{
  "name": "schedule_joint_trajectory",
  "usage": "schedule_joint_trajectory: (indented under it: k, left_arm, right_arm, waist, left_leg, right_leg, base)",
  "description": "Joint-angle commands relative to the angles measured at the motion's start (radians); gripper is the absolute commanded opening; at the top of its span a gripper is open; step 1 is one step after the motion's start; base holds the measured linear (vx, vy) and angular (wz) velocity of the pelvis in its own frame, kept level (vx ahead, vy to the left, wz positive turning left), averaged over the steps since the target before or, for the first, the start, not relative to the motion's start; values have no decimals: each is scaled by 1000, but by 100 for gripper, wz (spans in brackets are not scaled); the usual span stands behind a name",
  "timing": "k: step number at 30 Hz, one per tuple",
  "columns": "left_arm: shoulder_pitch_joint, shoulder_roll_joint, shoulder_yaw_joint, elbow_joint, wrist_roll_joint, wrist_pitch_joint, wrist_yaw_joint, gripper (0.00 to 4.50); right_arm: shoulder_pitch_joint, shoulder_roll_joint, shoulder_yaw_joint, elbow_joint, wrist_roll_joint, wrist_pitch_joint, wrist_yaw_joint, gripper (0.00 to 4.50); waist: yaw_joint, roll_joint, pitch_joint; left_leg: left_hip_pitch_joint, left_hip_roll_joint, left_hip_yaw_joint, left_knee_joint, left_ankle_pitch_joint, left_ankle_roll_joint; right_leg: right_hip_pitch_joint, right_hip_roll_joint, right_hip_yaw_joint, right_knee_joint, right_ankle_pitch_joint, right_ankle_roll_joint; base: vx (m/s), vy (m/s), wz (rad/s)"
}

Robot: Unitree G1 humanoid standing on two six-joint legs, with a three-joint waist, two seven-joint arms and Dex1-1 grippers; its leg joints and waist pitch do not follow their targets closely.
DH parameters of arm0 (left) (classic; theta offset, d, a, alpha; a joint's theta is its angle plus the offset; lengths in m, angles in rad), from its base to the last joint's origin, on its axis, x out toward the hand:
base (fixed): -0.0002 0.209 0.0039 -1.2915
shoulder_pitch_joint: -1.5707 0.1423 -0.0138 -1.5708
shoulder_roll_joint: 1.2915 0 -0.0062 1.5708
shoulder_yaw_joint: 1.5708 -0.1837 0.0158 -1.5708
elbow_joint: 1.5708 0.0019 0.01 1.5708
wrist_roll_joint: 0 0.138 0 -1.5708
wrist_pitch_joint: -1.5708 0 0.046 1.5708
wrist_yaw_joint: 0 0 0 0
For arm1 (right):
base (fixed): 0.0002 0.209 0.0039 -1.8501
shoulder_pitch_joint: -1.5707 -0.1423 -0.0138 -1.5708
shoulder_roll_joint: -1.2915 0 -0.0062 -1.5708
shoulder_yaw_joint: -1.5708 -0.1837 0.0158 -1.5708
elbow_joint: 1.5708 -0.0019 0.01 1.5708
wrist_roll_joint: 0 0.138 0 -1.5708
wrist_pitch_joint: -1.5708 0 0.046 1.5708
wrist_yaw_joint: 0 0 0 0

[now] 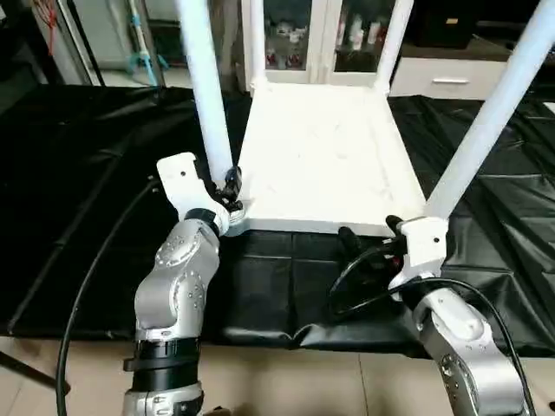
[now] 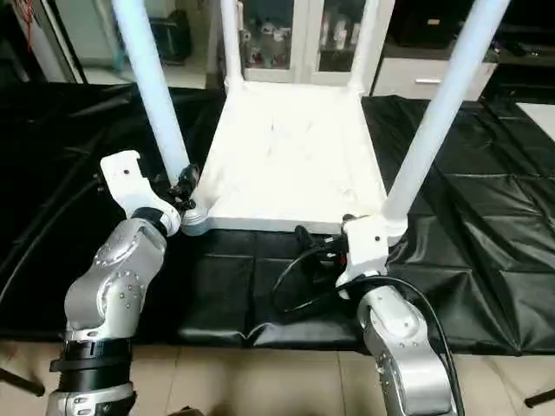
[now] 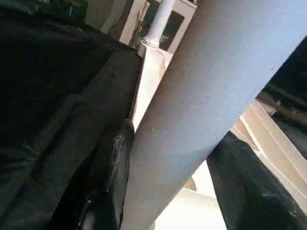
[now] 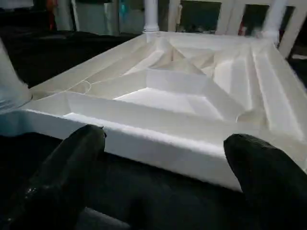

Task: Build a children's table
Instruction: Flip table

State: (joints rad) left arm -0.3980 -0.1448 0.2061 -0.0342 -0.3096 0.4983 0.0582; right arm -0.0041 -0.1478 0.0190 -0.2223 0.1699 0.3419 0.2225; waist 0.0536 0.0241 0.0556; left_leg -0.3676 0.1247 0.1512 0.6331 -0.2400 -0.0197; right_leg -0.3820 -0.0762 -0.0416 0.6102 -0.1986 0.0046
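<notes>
The white table top [image 1: 325,165] lies upside down on the black sheet, its X-ribbed underside [image 4: 192,91] facing up. Four white legs stand up from its corner sockets. My left gripper [image 1: 230,186] is shut on the near-left leg [image 1: 208,87] just above its socket, and the leg [image 3: 201,96] runs between the two black fingers [image 3: 112,158]. My right gripper [image 1: 371,232] is open, low over the sheet in front of the top's near edge [image 4: 158,143] and beside the near-right leg [image 1: 490,121]. It holds nothing.
A black sheet [image 1: 78,173] covers the work table around the table top and ends in a wrinkled front edge [image 1: 286,334], with tiled floor in front of it. A white cabinet [image 1: 329,35] with glass doors stands behind. Black cables [image 1: 364,277] loop near my right wrist.
</notes>
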Motion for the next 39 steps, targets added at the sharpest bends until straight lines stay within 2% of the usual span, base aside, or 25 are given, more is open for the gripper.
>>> schedule_joint_trajectory:
  k: [1, 2, 4, 6, 7, 9, 10, 12, 14, 16, 17, 19, 20, 23, 24, 27, 29, 31, 33, 34, 35, 36, 39]
  left_arm:
    - [-8, -60, 53, 0, -135, 23, 15, 220]
    - [-9, -67, 63, -3, -148, 31, 17, 220]
    - [-9, -91, 90, -17, -198, 53, 18, 220]
    - [-9, -91, 90, -17, -198, 53, 17, 220]
    - [-5, -92, 86, -23, -198, 60, 10, 220]
    - [8, -90, 67, -39, -188, 79, -3, 220]
    - [10, -91, 65, -40, -191, 83, -2, 220]
    - [10, -94, 67, -42, -199, 86, 4, 220]
    - [12, -88, 63, -45, -209, 90, 11, 220]
    - [12, -87, 63, -45, -215, 89, 14, 220]
    - [12, -85, 64, -46, -217, 90, 16, 220]
    - [10, -82, 66, -46, -220, 91, 16, 220]
    - [10, -82, 69, -47, -219, 94, 15, 220]
    - [12, -81, 71, -53, -220, 98, 15, 220]
    - [12, -80, 72, -57, -222, 100, 16, 220]
    - [13, -78, 75, -60, -224, 102, 16, 220]
    - [14, -77, 77, -60, -226, 103, 16, 220]
    - [11, -77, 78, -59, -228, 104, 16, 220]
    - [8, -77, 79, -58, -230, 105, 15, 220]
    - [7, -76, 80, -57, -231, 106, 15, 220]
    - [6, -76, 79, -56, -232, 106, 13, 220]
    - [6, -77, 77, -54, -233, 107, 13, 220]
    - [6, -78, 74, -54, -234, 108, 13, 220]
  right_arm:
    - [-2, 5, -17, 16, 23, 12, -6, 450]
    - [-4, 11, -23, 21, 32, 16, -8, 450]
    - [-16, 42, -67, 45, 91, 36, -14, 450]
    - [-16, 42, -67, 45, 91, 36, -14, 450]
    - [-28, 58, -91, 61, 122, 42, -16, 450]
    - [-83, 109, -171, 119, 235, 72, -17, 450]
    - [-104, 122, -196, 139, 274, 86, -17, 450]
    - [-123, 133, -218, 159, 310, 97, -13, 450]
    - [-191, 159, -280, 222, 430, 119, 19, 450]
    - [-216, 165, -301, 250, 460, 118, 26, 450]
    - [-241, 169, -320, 286, 481, 117, 27, 450]
    - [-283, 178, -352, 349, 501, 112, 10, 450]
    - [-321, 186, -385, 408, 498, 112, -26, 450]
    - [-370, 196, -430, 479, 537, 116, -63, 450]
    - [-381, 192, -429, 494, 545, 119, -49, 450]
    - [-396, 186, -424, 518, 552, 120, -29, 450]
    - [-431, 183, -435, 567, 567, 120, -18, 450]
    - [-461, 186, -451, 606, 580, 125, -15, 450]
    - [-467, 184, -442, 615, 569, 126, 1, 450]
    - [-471, 182, -436, 620, 562, 126, 11, 450]
    - [-477, 180, -428, 629, 556, 123, 28, 450]
    - [-485, 177, -423, 642, 548, 111, 34, 450]
    - [-500, 177, -422, 662, 542, 83, 37, 450]
  waist:
    - [1, -16, -48]
    - [0, -22, -50]
    - [2, -18, -51]
    - [3, -17, -50]
    - [2, -18, -51]
    - [-1, -17, -51]
    - [-2, -19, -50]
    - [0, -18, -50]
    - [1, -20, -52]
    - [4, -19, -53]
    - [5, -22, -53]
    - [2, -20, -55]
    - [2, -25, -54]
    - [2, -27, -55]
    - [5, -22, -56]
    - [10, -23, -63]
    - [12, -20, -64]
    - [14, -22, -68]
    - [15, -22, -70]
    - [17, -23, -70]
    - [20, -17, -70]
    - [20, -20, -70]
    - [25, -22, -71]
  left_leg:
    - [-1, 93, -37, -97, -132, 61]
    - [-1, 94, -36, -97, -128, 64]
    - [0, 93, -36, -95, -112, 72]
    - [0, 92, -36, -95, -112, 75]
    - [-2, 93, -36, -96, -101, 75]
    - [1, 94, -37, -98, -123, 75]
    - [3, 93, -36, -99, -139, 69]
    - [2, 94, -35, -99, -127, 64]
    - [2, 93, -34, -97, -93, 72]
    - [1, 93, -31, -95, -79, 76]
    - [0, 94, -30, -95, -71, 76]
    - [-1, 92, -30, -95, -53, 73]
    - [-1, 92, -29, -95, -51, 73]
    - [2, 90, -25, -93, -48, 65]
    - [0, 89, -25, -92, -38, 69]
    - [-1, 90, -24, -84, 43, 100]
    - [-1, 89, -23, -81, 52, 118]
    - [-3, 88, -20, -76, 68, 133]
    - [-6, 88, -19, -72, 101, 151]
    - [-7, 88, -18, -71, 106, 158]
    - [-6, 89, -19, -70, 111, 167]
    - [-7, 90, -18, -70, 106, 171]
    - [-3, 92, -17, -69, 107, 169]
  right_leg:
    - [39, -85, 51, -72, -141, -235]
    - [39, -84, 50, -72, -142, -232]
    - [37, -86, 50, -69, -134, -236]
    - [34, -82, 48, -71, -140, -231]
    - [35, -79, 48, -70, -129, -226]
    - [35, -83, 48, -69, -143, -229]
    - [31, -82, 48, -73, -158, -227]
    - [33, -81, 48, -72, -145, -222]
    - [35, -82, 47, -65, -96, -229]
    - [35, -83, 46, -67, -97, -232]
    - [36, -83, 46, -66, -90, -232]
    - [36, -82, 44, -63, -81, -240]
    - [37, -83, 44, -64, -84, -239]
    - [35, -85, 44, -64, -104, -240]
    - [36, -85, 44, -63, -95, -240]
    - [35, -82, 41, -52, -5, -247]
    - [35, -83, 40, -50, 3, -258]
    - [34, -84, 40, -48, 16, -268]
    - [31, -81, 38, -42, 49, -277]
    - [31, -81, 38, -41, 53, -279]
    - [29, -82, 37, -40, 52, -284]
    - [29, -81, 37, -42, 40, -284]
    - [27, -80, 36, -42, 24, -286]
  base:
    - [0, 0, 0]
    - [0, 0, 0]
    - [0, 0, 0]
    - [0, 0, 0]
    - [0, 0, 0]
    - [0, 0, 0]
    - [0, 0, 0]
    - [0, 0, 0]
    - [0, 0, 0]
    - [0, 0, 0]
    - [0, 0, 0]
    - [0, 0, 0]
    - [0, 0, 0]
    - [0, 0, 0]
    - [0, 0, 0]
    - [0, 0, 0]
    - [0, 0, 0]
    - [0, 0, 0]
    - [0, 0, 0]
    - [0, 0, 0]
    - [0, 0, 0]
    - [0, 0, 0]
    - [0, 0, 0]
